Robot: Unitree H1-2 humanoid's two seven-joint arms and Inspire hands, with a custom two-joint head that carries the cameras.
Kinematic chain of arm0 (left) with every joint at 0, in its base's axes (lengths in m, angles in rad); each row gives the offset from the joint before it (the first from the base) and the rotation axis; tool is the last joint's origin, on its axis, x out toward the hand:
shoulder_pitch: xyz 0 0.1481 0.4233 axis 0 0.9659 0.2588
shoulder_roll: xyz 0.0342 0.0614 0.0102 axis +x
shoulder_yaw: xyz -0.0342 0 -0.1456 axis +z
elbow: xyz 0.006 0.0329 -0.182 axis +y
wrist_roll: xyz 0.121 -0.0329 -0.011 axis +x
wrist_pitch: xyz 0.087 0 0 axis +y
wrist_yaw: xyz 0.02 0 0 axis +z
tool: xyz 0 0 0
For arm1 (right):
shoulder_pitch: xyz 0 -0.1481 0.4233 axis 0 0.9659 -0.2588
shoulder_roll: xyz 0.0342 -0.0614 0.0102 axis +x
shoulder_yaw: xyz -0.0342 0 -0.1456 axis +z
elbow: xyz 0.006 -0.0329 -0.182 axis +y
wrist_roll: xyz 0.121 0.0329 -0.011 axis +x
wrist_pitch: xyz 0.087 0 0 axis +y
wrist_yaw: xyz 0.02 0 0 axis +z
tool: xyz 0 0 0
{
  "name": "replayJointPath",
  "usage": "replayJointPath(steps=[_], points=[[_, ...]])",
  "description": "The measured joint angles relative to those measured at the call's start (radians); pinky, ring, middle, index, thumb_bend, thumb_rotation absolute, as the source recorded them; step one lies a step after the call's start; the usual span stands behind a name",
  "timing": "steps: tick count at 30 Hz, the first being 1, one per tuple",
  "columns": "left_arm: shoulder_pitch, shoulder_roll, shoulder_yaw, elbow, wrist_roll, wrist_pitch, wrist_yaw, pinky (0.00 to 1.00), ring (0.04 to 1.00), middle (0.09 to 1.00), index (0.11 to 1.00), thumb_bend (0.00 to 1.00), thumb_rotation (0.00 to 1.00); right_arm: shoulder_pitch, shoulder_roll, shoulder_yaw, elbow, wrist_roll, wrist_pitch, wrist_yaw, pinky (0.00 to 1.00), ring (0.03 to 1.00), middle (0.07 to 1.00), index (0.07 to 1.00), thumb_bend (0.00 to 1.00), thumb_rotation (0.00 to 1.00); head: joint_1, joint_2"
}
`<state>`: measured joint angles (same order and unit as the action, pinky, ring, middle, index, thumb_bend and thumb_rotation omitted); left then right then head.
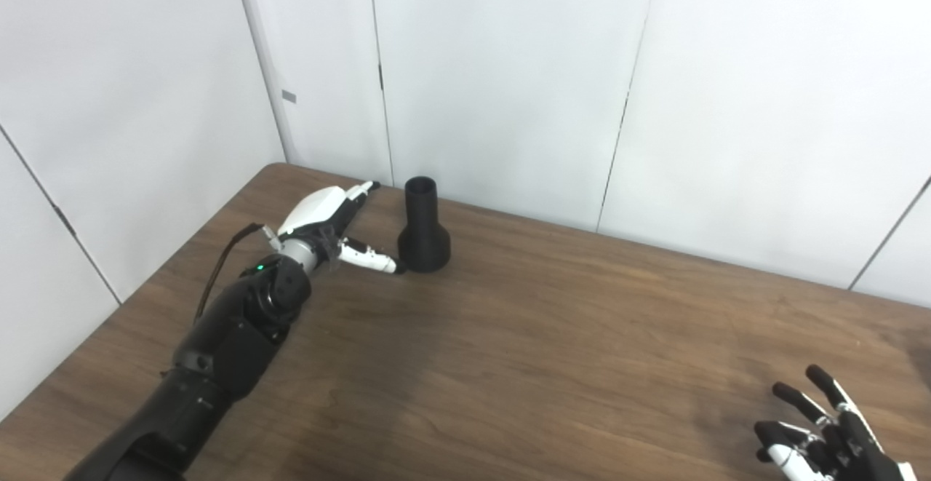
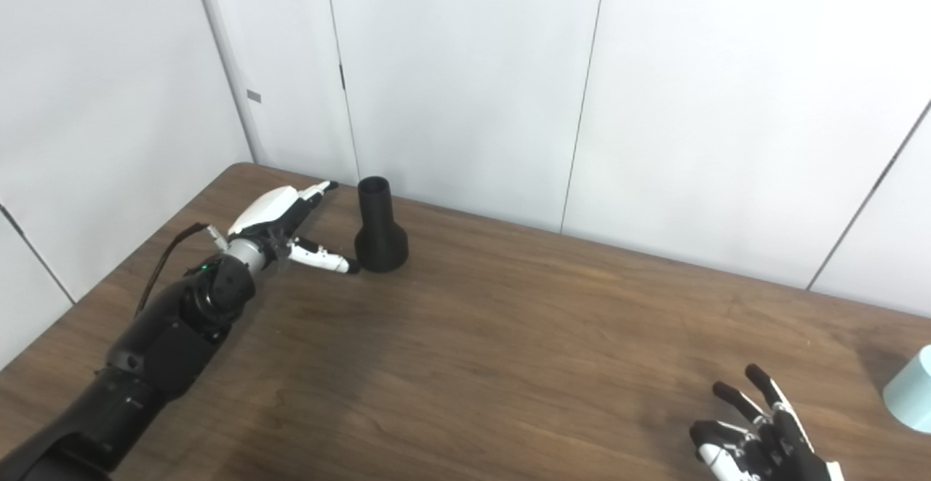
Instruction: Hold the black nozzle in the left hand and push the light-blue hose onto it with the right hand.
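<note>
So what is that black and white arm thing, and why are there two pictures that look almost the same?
It is a robot shaped a bit like a person. The two pictures come from two cameras on its head, like two eyes side by side, so they show the same wooden table from slightly different spots.

The arm on the left ends in the left hand, with white and black fingers spread open. It reaches beside a black nozzle, a funnel-like tube standing upright with its wide end down. One fingertip is right at the nozzle's base, but the hand is not holding it yet.

At the bottom right is the right hand, also open and holding nothing. At the far right edge of the right eye picture you can just see the light-blue hose end, mostly cut off.
</note>
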<state>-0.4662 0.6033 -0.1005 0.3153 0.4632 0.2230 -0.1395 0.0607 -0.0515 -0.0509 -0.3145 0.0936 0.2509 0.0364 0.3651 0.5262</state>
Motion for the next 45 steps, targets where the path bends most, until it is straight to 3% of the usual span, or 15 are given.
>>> replayJointPath(steps=[12, 22, 30, 45], points=[[0.006, -0.031, 0.006, 0.000, -0.031, 0.000, -0.005, 0.82, 1.000, 1.000, 1.000, 1.00, 0.37, 0.000, -0.002, 0.000, -0.003, 0.000, 0.005, 0.001, 0.42, 0.557, 0.770, 0.842, 0.31, 0.00, 0.000, 0.005], [0.006, -0.033, 0.011, 0.024, -0.031, -0.021, 0.016, 0.83, 1.000, 1.000, 1.000, 1.00, 0.36, 0.000, -0.003, 0.002, -0.013, -0.013, 0.009, 0.000, 0.43, 0.545, 0.754, 0.831, 0.33, 0.00, -0.005, 0.009], [0.007, -0.078, 0.036, 0.061, -0.032, -0.049, 0.097, 0.84, 0.999, 1.000, 1.000, 1.00, 0.36, 0.003, -0.004, 0.010, -0.021, -0.041, 0.009, 0.000, 0.45, 0.554, 0.746, 0.817, 0.35, 0.00, -0.015, 0.012], [-0.008, -0.108, 0.033, 0.109, -0.029, -0.080, 0.140, 0.86, 1.000, 1.000, 1.000, 1.00, 0.39, 0.006, -0.002, 0.010, -0.028, -0.039, 0.013, -0.001, 0.44, 0.551, 0.740, 0.803, 0.36, 0.00, -0.028, 0.021]])
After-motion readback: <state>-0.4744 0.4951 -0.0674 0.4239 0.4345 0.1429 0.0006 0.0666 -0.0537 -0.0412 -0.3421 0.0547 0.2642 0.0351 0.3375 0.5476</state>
